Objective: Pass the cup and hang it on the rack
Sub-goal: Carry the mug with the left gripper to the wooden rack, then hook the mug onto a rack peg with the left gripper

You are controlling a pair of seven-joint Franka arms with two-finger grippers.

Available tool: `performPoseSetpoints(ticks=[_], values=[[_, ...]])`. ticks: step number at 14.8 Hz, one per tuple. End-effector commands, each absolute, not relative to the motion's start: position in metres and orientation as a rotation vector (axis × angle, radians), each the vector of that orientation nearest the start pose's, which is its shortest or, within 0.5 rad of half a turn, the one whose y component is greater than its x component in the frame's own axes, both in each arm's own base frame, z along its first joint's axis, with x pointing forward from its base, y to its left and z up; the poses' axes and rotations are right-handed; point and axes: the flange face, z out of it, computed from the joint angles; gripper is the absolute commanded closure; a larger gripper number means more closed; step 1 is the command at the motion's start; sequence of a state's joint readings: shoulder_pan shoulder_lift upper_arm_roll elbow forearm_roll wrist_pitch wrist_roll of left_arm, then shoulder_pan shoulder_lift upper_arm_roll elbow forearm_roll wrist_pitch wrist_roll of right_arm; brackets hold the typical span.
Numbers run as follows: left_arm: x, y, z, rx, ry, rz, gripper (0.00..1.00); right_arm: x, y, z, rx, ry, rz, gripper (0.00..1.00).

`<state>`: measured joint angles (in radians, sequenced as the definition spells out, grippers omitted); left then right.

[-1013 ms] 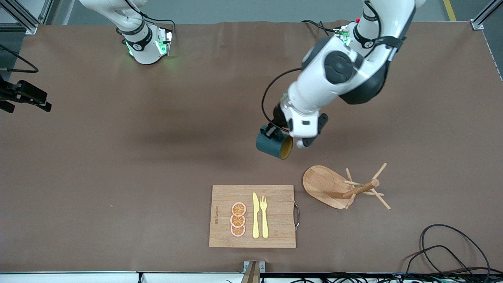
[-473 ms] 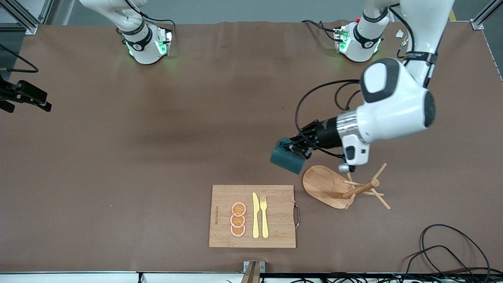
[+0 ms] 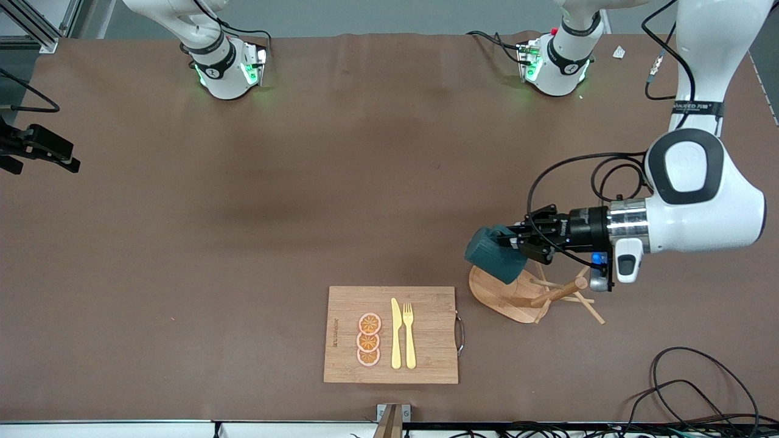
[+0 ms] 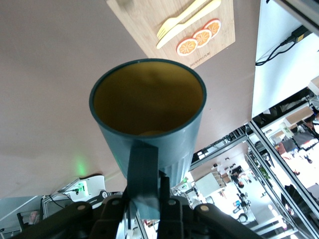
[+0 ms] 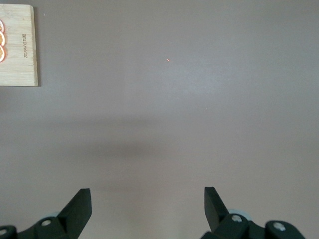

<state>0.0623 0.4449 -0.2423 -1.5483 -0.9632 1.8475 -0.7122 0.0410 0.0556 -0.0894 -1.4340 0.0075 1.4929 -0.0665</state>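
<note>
The cup (image 3: pixel 494 254) is dark teal outside and yellow inside. It is up in the air, lying on its side, in the lower right part of the front view. It hangs over the edge of the rack's (image 3: pixel 529 291) flat oval base. The left hand (image 3: pixel 516 243) pinches the cup by its loop handle, with both fingers pressed tight on it. In the left wrist view the handle (image 4: pixel 143 177) runs down between the black fingers (image 4: pixel 167 201), and the cup's open mouth faces away from the hand. The left arm comes down from the top right of the front view, bends at a big white joint, and then lies flat, reaching sideways toward the middle of the picture.

The rack is made of light wood, with a thick post and thin pegs sticking out. Beside it, toward the right arm's end of the counter (image 3: pixel 243 231), lies a wooden board (image 3: pixel 426 359) with three orange slices (image 3: pixel 369 339), a yellow knife (image 3: pixel 395 333) and a yellow fork (image 3: pixel 409 334).

The right hand (image 5: pixel 147 206) waits up over bare brown counter with its fingers spread wide and nothing between them.
</note>
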Motion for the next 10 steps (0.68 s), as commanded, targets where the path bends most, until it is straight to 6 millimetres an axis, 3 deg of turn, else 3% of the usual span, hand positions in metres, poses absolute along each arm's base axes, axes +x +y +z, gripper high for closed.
performPoseSetpoints(ticks=[1,4,6,10], values=[[0.667,-0.148,0.420,1.941,0.927,-0.664,0.99,0.555,-0.026,0.656,-3.129,-0.028,-0.013,0.00],[0.669,-0.133,0.419,1.925,0.891,-0.656,0.99,0.555,-0.026,0.656,-3.129,-0.031,-0.013,0.00],[0.672,-0.114,0.407,1.916,0.872,-0.657,0.99,0.555,-0.026,0.656,-3.129,-0.033,-0.011,0.00],[0.676,-0.094,0.386,1.900,0.836,-0.645,0.99,0.555,-0.026,0.656,-3.129,-0.038,-0.011,0.00]])
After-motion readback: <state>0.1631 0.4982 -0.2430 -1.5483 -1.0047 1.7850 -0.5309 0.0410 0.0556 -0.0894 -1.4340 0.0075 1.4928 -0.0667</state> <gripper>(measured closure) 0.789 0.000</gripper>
